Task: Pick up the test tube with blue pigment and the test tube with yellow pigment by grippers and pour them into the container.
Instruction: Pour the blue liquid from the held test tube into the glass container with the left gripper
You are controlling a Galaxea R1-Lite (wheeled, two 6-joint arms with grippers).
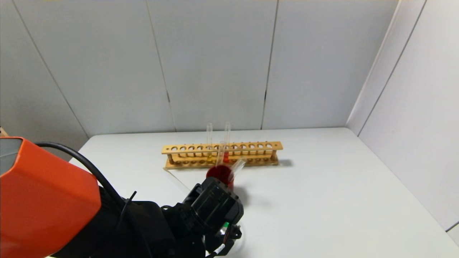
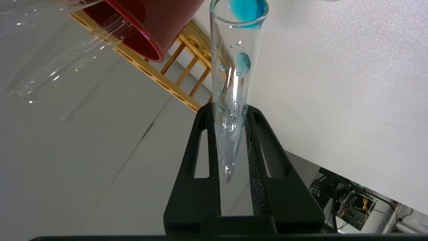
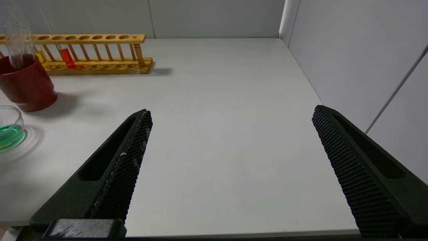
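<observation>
left gripper (image 2: pixel 234 134): clenched on the blue tube (image 2: pixel 234 83)
right gripper (image 3: pixel 230 140): jaws spread wide, holding nothing
beaker (image 3: pixel 10 130): green liquid, beside red cup (image 3: pixel 28 88)

Clear glass on the test tube with blue pigment (image 2: pixel 230 100), with teal-blue drops at its mouth and along the inside wall. Black on the left gripper (image 2: pixel 234 140), its inner pads finely speckled. Black too on the right gripper (image 3: pixel 230 134), pads patterned in a small diamond grid. Deep opaque red for the cup (image 3: pixel 26 87). Clear for the container (image 3: pixel 10 129), bright green liquid inside. Light honey-yellow wood for the rack (image 1: pixel 222 154), holding one yellow-tipped and one orange-red-tipped tube. Plain white table (image 1: pixel 322 200). Pale grey wall panels (image 1: pixel 215 64). Orange arm cover (image 1: pixel 43 200) near left.
</observation>
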